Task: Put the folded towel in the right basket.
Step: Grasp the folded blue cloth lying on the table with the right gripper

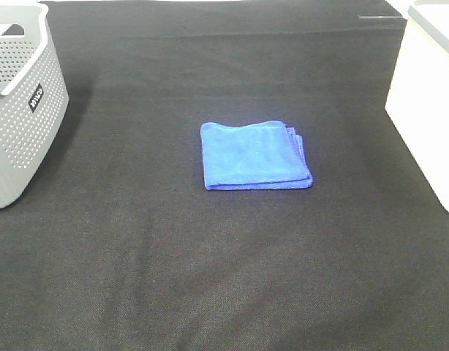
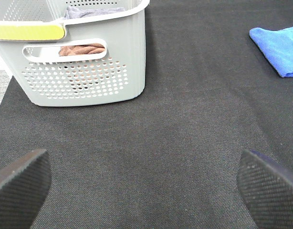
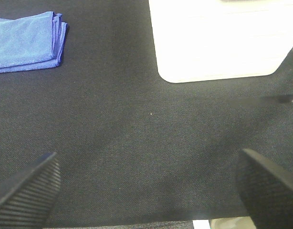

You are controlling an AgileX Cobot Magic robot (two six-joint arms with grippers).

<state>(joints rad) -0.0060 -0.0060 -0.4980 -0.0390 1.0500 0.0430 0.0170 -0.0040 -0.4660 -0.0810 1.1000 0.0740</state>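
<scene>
Lying flat, bright blue plush folded towel (image 1: pixel 255 156), stacked edges along one side.

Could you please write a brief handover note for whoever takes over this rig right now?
Left gripper: open, empty, over the mat.
Right gripper: open, empty.
Folded towel: flat mid-mat, untouched.
Right basket: white, at the mat's right edge.
Done: nothing. Left: grasp the towel, carry it right, release it in the basket.
</scene>
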